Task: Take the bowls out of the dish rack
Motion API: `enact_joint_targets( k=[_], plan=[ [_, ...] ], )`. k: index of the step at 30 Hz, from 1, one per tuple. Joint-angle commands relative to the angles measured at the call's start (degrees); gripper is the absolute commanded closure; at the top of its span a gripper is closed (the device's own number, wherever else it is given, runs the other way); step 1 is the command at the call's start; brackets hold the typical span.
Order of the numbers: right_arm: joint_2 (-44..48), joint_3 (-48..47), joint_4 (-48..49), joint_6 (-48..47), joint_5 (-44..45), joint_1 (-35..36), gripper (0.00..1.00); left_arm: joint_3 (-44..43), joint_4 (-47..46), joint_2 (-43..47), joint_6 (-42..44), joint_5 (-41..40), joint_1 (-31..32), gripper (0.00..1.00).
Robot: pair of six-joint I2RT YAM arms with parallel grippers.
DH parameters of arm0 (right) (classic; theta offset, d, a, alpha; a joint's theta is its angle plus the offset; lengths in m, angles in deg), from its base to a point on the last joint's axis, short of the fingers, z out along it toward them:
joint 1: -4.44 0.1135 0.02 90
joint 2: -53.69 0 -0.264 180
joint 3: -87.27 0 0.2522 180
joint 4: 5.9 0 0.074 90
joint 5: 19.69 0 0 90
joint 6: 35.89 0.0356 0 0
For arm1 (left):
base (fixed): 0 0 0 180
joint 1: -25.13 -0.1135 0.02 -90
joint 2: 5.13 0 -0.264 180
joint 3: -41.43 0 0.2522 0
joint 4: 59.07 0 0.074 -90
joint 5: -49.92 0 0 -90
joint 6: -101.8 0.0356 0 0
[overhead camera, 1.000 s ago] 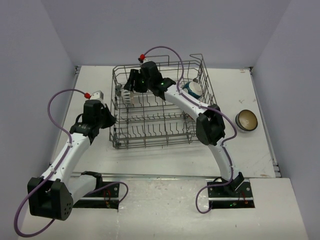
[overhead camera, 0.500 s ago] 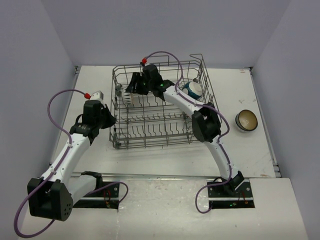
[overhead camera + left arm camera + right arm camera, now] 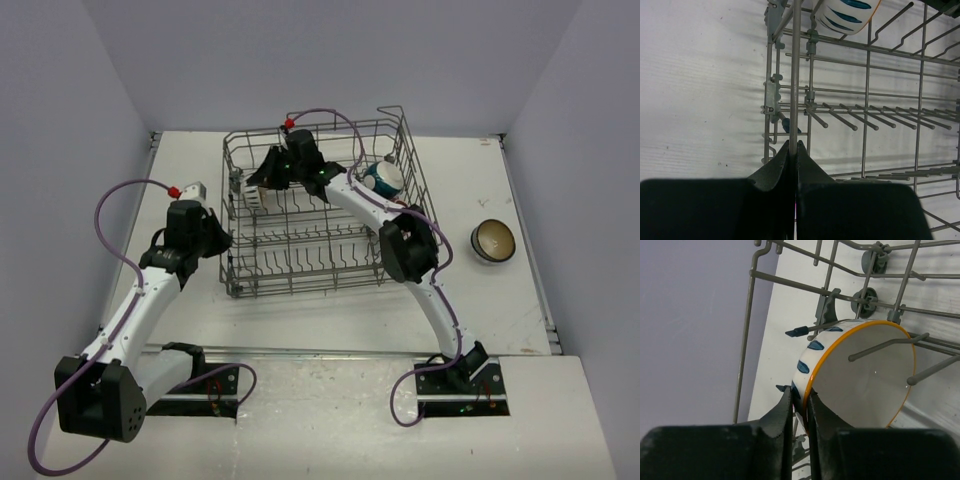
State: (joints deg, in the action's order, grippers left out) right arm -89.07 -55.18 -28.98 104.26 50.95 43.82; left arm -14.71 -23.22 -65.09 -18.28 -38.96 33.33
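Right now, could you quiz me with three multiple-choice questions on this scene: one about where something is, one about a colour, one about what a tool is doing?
1. Where is the dark brown round bowl with a cream inside, relative to the grey wire dish rack?
A) inside it
B) on the white table to its right
C) underneath it

2. What colour is the rim of the white ceramic bowl with blue stripes?
A) orange
B) green
C) black

3. What is the left tool doing?
A) hanging wide open
B) shut on a rack wire
C) holding a bowl

Answers:
1 B, it sits on the table outside the rack's wire sides.
2 A, the right wrist view shows an orange edge.
3 B, its fingers meet around an upright wire.
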Motion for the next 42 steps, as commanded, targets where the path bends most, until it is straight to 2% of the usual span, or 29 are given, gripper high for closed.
enact_joint_targets(
  k=[1, 3, 4, 6, 10, 12, 13, 14, 21, 28, 37, 42],
  plan=[
    [-3.7, -0.3, 10.6, 6.4, -3.5, 0.1, 0.94, 0.7, 1.7, 0.4, -1.6, 0.4, -0.4, 1.00],
    [-3.9, -1.0, 10.6, 7.2, -4.2, 0.0, 0.92, 0.4, 1.7, 0.4, -1.6, 0.5, -0.4, 1.00],
    [-4.0, -1.1, 10.1, 7.3, -3.9, 0.2, 0.86, 0.4, 1.7, 0.3, -1.6, 0.5, -0.4, 1.00],
    [-3.9, -0.7, 9.8, 7.3, -3.5, 0.1, 0.81, 0.4, 1.8, 0.3, -1.6, 0.6, -0.4, 1.00],
    [-5.1, -1.7, 7.8, 7.4, -3.9, 0.0, 0.79, 1.1, 1.6, 0.3, -1.9, 0.9, -0.4, 1.00],
    [-5.7, -1.3, 8.3, 7.6, -4.2, 0.1, 0.85, 1.5, 1.6, 0.5, -2.2, 0.9, -0.4, 1.00],
    [-5.7, -1.0, 8.6, 7.9, -4.7, 0.1, 0.95, 2.0, 1.5, 0.6, -2.3, 1.0, -0.4, 1.00],
    [-5.8, -0.3, 8.9, 8.7, -5.1, 0.1, 1.00, 2.1, 1.2, 0.9, -2.3, 1.1, -0.4, 1.00],
    [-2.1, 6.6, 20.5, 13.8, -9.4, -0.2, 1.00, 2.4, 1.0, 0.2, -2.6, 0.5, -0.4, 1.00],
    [7.6, 17.9, 34.1, 24.5, -12.2, -1.8, 1.00, 1.7, 0.6, -1.4, -2.6, 0.1, -0.4, 1.00],
    [12.3, 21.8, 40.9, 30.0, -16.0, -4.7, 1.00, 0.9, 0.6, -3.3, -3.2, -0.6, -0.4, 1.00],
    [14.2, 24.6, 49.7, 36.8, -17.3, -7.4, 1.00, 1.2, 0.8, -3.6, -3.0, -0.8, -0.4, 1.00]
  ],
)
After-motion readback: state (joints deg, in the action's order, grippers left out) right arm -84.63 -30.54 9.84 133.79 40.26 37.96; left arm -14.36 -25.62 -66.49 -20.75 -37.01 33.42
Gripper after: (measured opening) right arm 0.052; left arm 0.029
